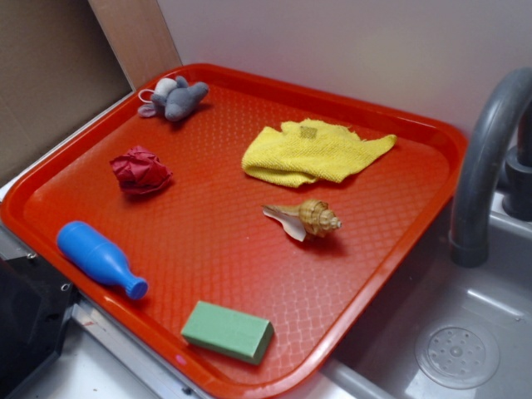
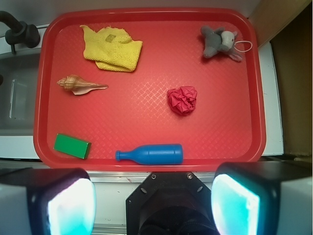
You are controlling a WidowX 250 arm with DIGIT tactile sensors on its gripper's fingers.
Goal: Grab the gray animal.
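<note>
The gray animal is a small plush mouse with a whitish head, lying at the far left corner of the red tray. In the wrist view the gray animal lies at the tray's upper right corner. My gripper is open and empty, its two pads wide apart at the bottom of the wrist view, high above and short of the tray's near edge. In the exterior view only a dark part of the arm shows at the lower left.
On the tray lie a dark red paper ball, a blue bottle, a green block, a seashell and a yellow cloth. A gray faucet and sink stand at the right.
</note>
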